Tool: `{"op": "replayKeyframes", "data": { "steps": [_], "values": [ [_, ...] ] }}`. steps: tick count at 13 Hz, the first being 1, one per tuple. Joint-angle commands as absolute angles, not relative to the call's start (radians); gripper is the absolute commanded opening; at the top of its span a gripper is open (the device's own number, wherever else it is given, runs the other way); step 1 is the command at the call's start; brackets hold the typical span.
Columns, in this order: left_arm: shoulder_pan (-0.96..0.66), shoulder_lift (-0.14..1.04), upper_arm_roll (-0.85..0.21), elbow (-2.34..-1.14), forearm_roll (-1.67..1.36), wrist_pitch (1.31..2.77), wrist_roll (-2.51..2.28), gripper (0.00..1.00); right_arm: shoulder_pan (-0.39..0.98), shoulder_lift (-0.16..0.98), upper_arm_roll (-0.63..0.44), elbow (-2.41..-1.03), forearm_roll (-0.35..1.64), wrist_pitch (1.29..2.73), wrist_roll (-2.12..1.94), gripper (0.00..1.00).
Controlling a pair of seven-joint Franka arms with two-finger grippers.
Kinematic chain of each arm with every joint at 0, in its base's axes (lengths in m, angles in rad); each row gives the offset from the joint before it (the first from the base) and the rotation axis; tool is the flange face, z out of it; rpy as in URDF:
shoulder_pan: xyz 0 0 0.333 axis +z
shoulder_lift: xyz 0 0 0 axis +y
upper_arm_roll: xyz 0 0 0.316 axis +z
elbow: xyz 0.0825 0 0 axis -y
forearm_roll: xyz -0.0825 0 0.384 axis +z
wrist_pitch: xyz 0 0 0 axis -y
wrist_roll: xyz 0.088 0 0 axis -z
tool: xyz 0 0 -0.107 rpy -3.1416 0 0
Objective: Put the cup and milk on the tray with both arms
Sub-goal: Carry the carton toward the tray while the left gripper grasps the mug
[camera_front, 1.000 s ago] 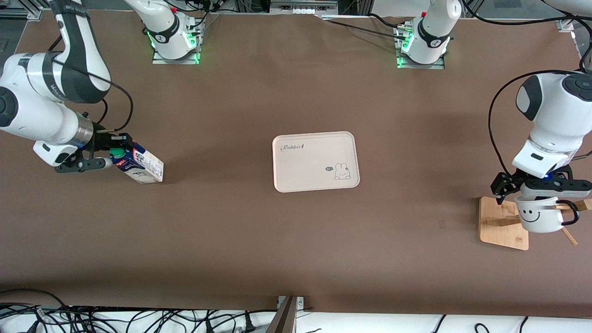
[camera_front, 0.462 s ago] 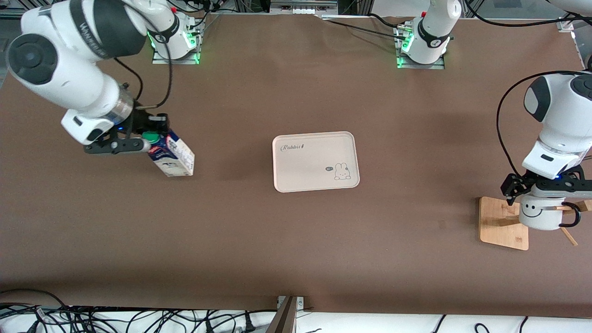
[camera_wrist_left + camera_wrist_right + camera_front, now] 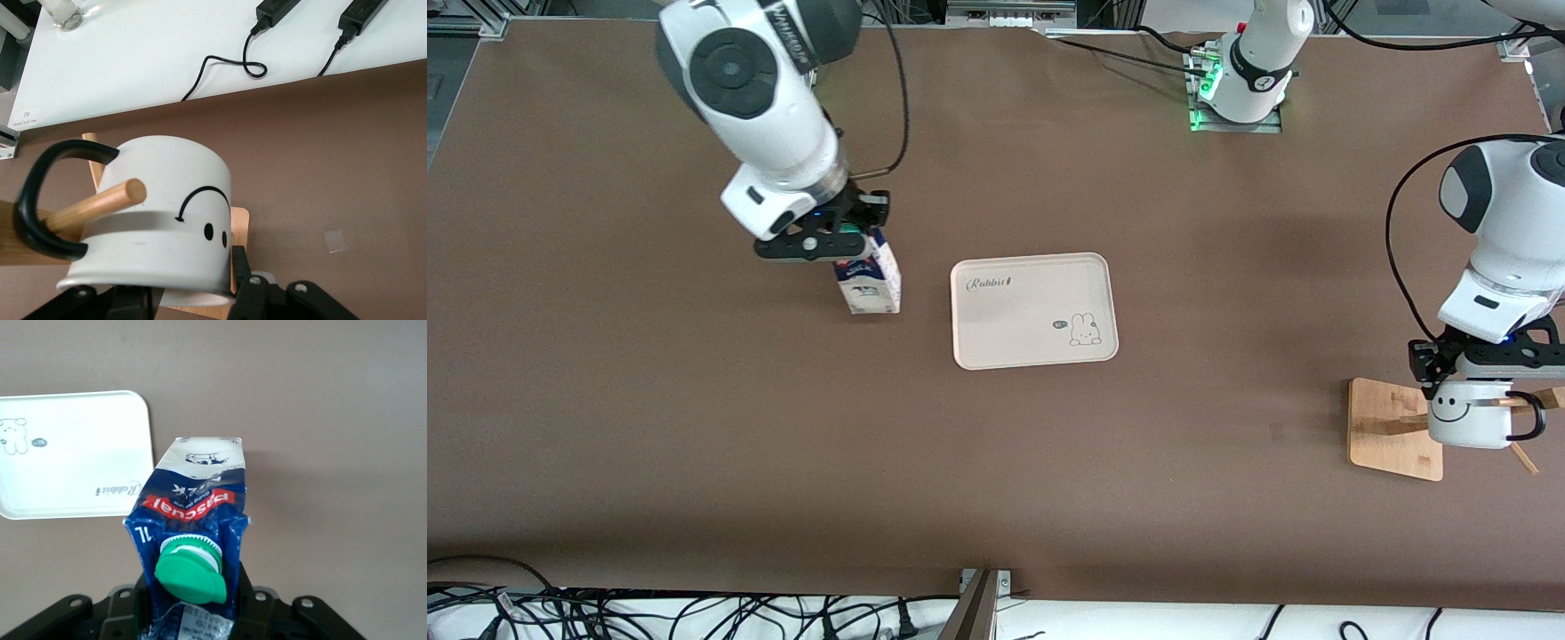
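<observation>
A brown table [image 3: 996, 462] stretches under two white Franka arms. The right arm [image 3: 765, 98] reaches in from its base at the table's top edge and carries the milk [image 3: 867, 283], a dark blue and white gable-top carton, in the air just beside the tray [image 3: 1034, 309], on the side nearer the right arm's end of the table. The right gripper [image 3: 831, 242] is pinched tight on the carton's top, and in the right wrist view the round green cap [image 3: 191, 573] sits directly above the black fingers, with the tray's corner showing past the carton. The cream-beige tray lies flat near the table's middle, bare, its "Rabbit" lettering and small rabbit drawing facing up. At the left arm's end of the table, the left arm [image 3: 1507, 240] hangs over a wooden mug stand [image 3: 1387, 436]. The left gripper [image 3: 1480, 378] is down at the rim of the cup [image 3: 1467, 422], a white mug with a black smiley face; whether its fingers are pressing the rim cannot be told. In the left wrist view a wooden peg [image 3: 100, 203] of the stand passes through the mug's black loop handle [image 3: 43, 200].
</observation>
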State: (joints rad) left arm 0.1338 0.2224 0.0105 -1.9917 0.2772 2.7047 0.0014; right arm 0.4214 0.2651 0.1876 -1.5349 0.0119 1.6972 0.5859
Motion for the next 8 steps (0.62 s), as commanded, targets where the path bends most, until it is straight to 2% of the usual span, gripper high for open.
{"op": "replayKeyframes", "data": {
  "steps": [1, 3, 5, 6, 8],
  "values": [
    [0.137, 0.204, 0.012, -1.997, 0.305, 2.704, -0.002, 0.18, 0.488, 0.333, 0.176, -1.431, 0.021, 1.671, 0.681, 0.47],
    [0.132, 0.203, 0.012, -1.997, 0.304, 2.704, -0.005, 0.14, 0.521, 0.383, 0.178, -1.376, 0.025, 1.672, 0.690, 0.47],
    [0.129, 0.204, 0.012, -1.997, 0.298, 2.704, -0.006, 0.08, 0.554, 0.451, 0.179, -1.312, 0.047, 1.684, 0.678, 0.47],
    [0.127, 0.203, 0.011, -1.997, 0.296, 2.704, -0.005, 0.01, 0.574, 0.486, 0.181, -1.271, 0.058, 1.684, 0.677, 0.47],
    [0.114, 0.204, 0.011, -1.997, 0.296, 2.704, 0.003, 0.00, 0.607, 0.538, 0.179, -1.218, 0.058, 1.687, 0.683, 0.47]
  ]
}}
